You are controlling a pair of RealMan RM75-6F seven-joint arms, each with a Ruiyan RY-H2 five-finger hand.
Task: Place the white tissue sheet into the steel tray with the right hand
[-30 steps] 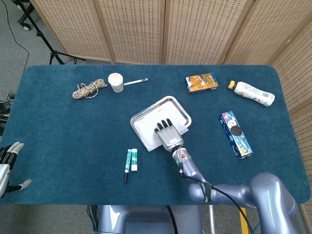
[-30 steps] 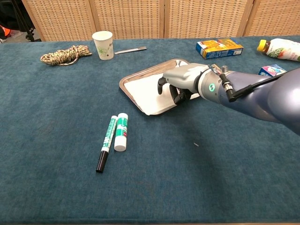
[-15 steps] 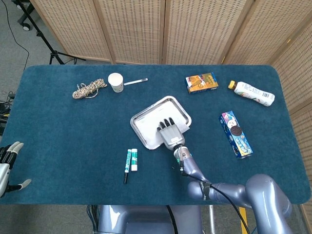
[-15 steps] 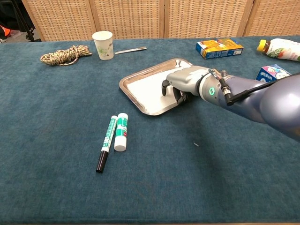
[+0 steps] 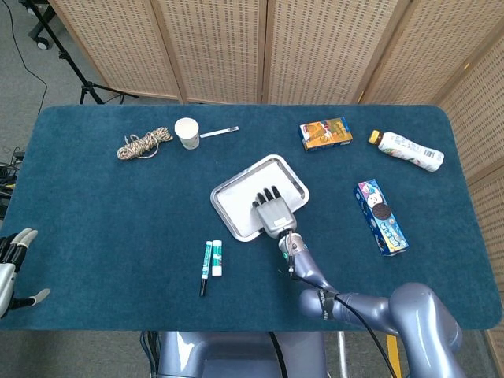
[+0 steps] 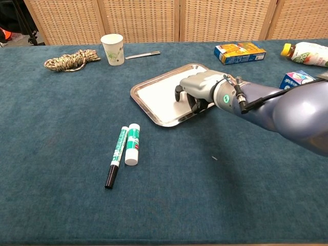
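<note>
The steel tray (image 5: 268, 160) lies at mid-table, and the white tissue sheet (image 5: 240, 209) lies flat inside it, within the rim. My right hand (image 5: 272, 211) sits over the tray's near right part with its fingers curled down onto the sheet. The chest view shows the same hand (image 6: 197, 92) gripping the tissue sheet (image 6: 161, 96) against the tray (image 6: 148, 114) floor; the part of the sheet under the hand is hidden. Off the table's near left corner, my left hand (image 5: 12, 264) hangs with its fingers apart, holding nothing.
A marker pen and a glue stick lie just in front of the tray. A paper cup (image 5: 187, 132), a thin metal stick (image 5: 219, 131) and a rope coil (image 5: 144, 145) are at the back left. A snack box (image 5: 325, 133), a bottle (image 5: 405, 149) and a cookie box (image 5: 380, 216) are to the right.
The tissue sheet, which overhung the tray's front edge, has been drawn fully inside the tray. My right hand has shifted slightly further over the tray. The left hand has not moved.
</note>
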